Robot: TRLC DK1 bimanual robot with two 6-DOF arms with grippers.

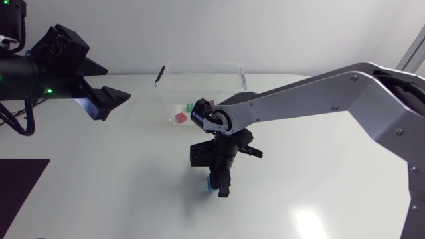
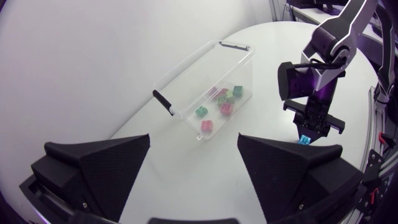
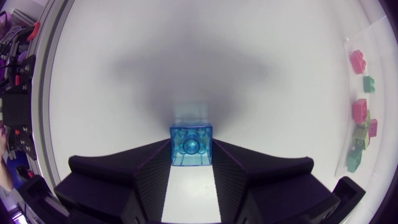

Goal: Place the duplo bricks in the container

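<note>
White surface [image 1: 99, 179] fills most of the head view and carries everything. Across it from the right edge of the frame comes the right arm [image 1: 319, 99], its grey links running down to the lower middle. The left arm [image 1: 33, 73] sits at the upper left, well apart from the work. At the upper middle stands the container [image 1: 199, 66], a clear plastic tub with black handles [image 1: 159, 74], open on top. The left pincer [image 1: 118, 83] is released, its wedges spread wide with nothing between them. The right pincer [image 1: 219, 190] points straight down at the lower middle, near the container but outside it. It is clenched on the blue brick [image 3: 191, 146]: both wedges press its opposite side walls at their tips. Whether the brick rests on the surface or hangs just above it I cannot tell. Several small bricks [image 2: 225, 107], red, pink and green, lie on the container's floor.

The blue brick looks like translucent hard plastic, so I judge it light, stiff and not fragile, yet smooth enough to slip or twist out. The flat side walls below the studs are the best hold, taken squarely. The present grip at the very tips seems thin for the carry over the container's wall.
</note>
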